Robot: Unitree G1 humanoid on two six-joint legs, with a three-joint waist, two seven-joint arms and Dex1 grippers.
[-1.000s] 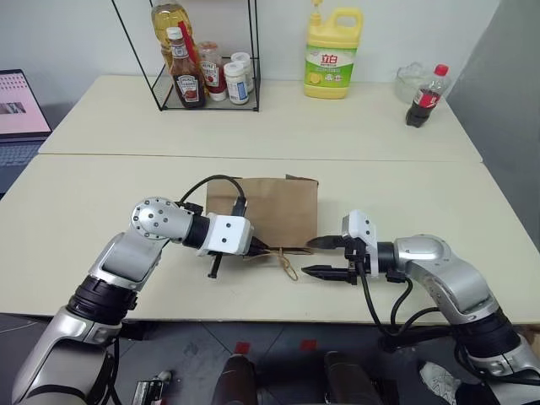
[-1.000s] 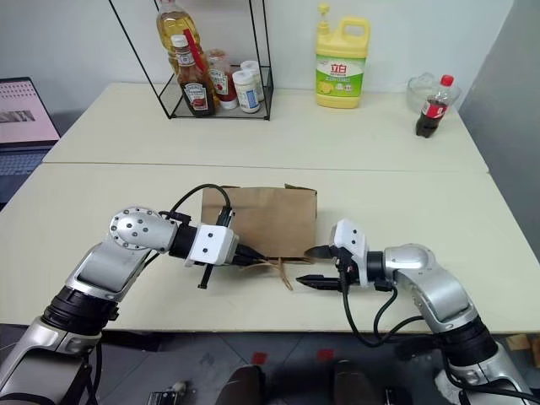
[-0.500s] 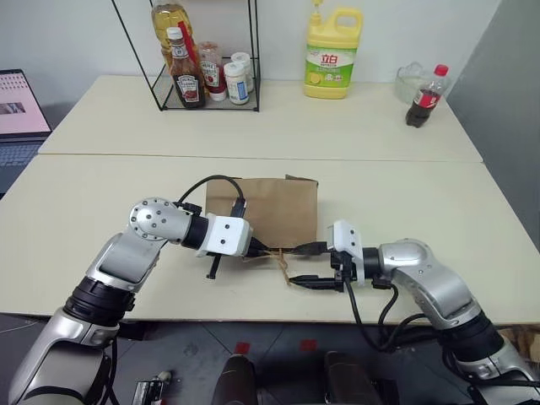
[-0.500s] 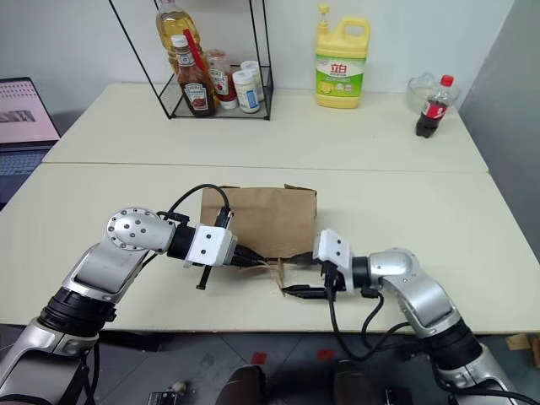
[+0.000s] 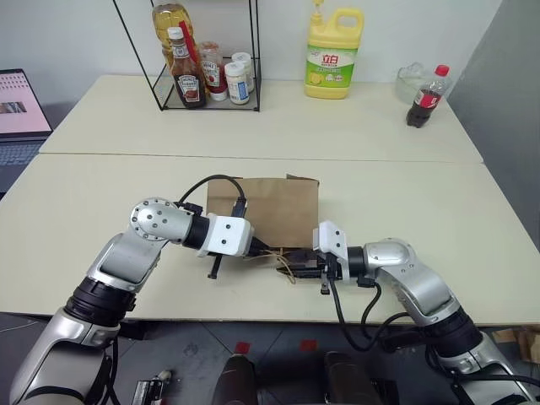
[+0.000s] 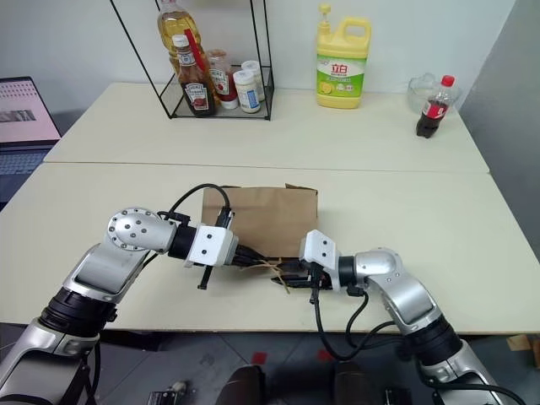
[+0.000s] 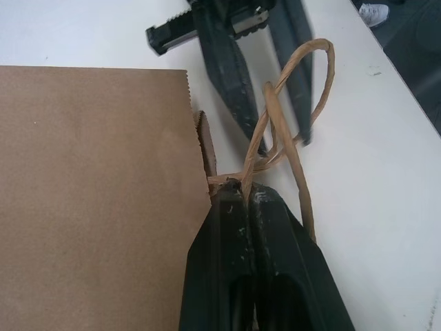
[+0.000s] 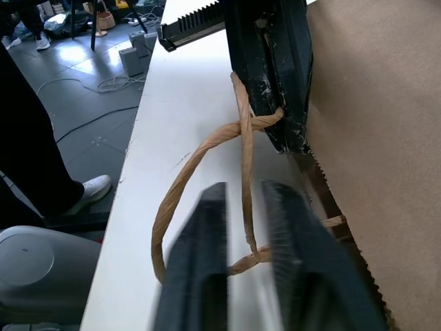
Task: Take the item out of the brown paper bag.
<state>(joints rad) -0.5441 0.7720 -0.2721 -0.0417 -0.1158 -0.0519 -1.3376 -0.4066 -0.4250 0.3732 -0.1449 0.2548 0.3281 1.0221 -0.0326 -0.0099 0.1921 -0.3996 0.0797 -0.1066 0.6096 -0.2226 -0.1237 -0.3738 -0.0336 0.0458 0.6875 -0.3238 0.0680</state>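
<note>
The brown paper bag [image 5: 268, 211] lies flat on the counter [image 5: 101, 202], its mouth and cord handles [image 7: 293, 131] toward the near edge. The left claw [image 5: 256, 248] is pinched fully shut on one handle cord where it meets the bag's rim. The right claw [image 5: 297, 263] sits just beside it at the mouth, with a cord loop running between its fingers; they look nearly together, with a narrow gap left around the cord, so I judge it gripping or about to grip that handle. The drink bottle stands at the far right of the counter, outside the bag, which lies quite flat.

The step in hand seems to be opening the mouth. To do it well, each claw should hold a different side's handle, so that pulling them apart spreads the two paper walls. If both cords belong to one wall, the bag will only slide. Lift gently, since twisted paper cord can tear at its glued root. Keep the bag's far end on the counter.
</note>
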